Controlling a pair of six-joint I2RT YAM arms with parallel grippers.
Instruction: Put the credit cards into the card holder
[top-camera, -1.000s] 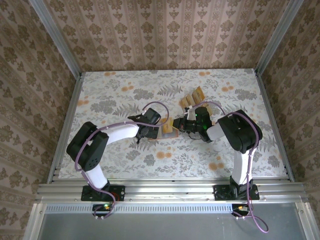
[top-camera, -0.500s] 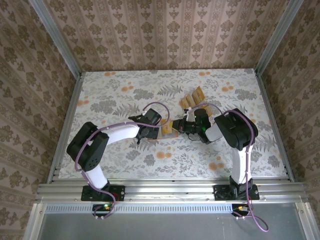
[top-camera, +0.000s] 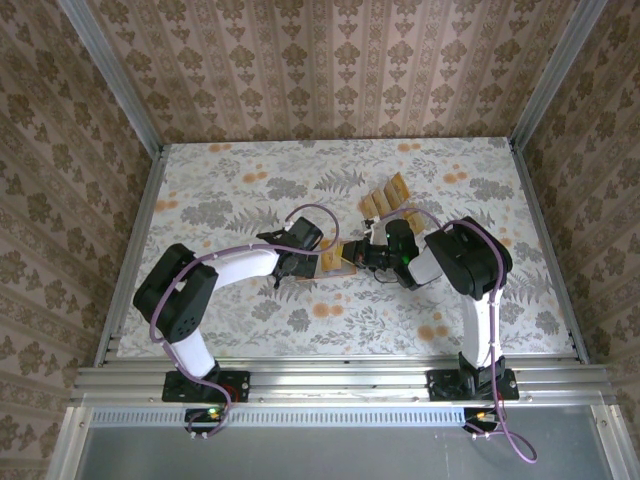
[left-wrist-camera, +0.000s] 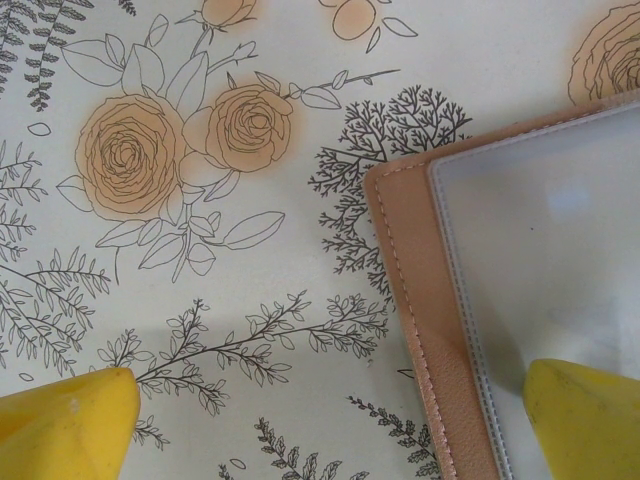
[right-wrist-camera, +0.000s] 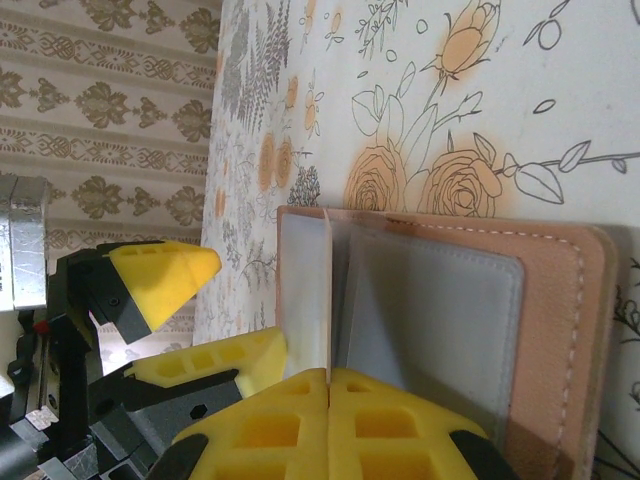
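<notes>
The card holder (top-camera: 338, 260) lies open and flat on the flowered table (top-camera: 220, 200), with 1 gripper on each side of it. At its left edge the left gripper (top-camera: 306, 263) is spread wide and grips nothing. 1 of its yellow fingers (left-wrist-camera: 585, 420) is over the holder's greyish inner face, and the other is over the table just beside the holder's stitched border. At the holder's right side the right gripper (right-wrist-camera: 328, 415) has its fingers pinched together on 1 credit card (right-wrist-camera: 327, 290). That card is seen edge-on, upright, and reaching to the mouth of the grey pocket; I cannot tell whether it has gone inside. Beyond the holder, toward the back wall and a little right, more credit cards (top-camera: 385, 198) stand in a tilted row, apart from the holder.
</notes>
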